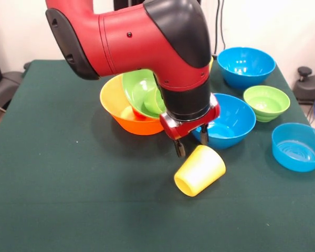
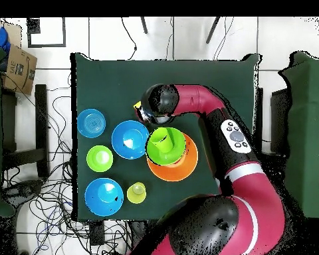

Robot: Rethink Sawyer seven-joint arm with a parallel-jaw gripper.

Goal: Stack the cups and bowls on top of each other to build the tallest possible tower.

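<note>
Pickup step: tool (image 1: 191, 145) spread wide, empty, poised over toppled yellow cup (image 1: 200, 170) at 5 o'clock from orange bowl (image 1: 121, 105). Your next move likely calls for lowering, then closing on its wall.

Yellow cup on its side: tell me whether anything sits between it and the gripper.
Nothing visible does. The gripper hangs just above the tipped yellow cup, one finger beside its base end. The nearest blue bowl lies behind, not between.
</note>
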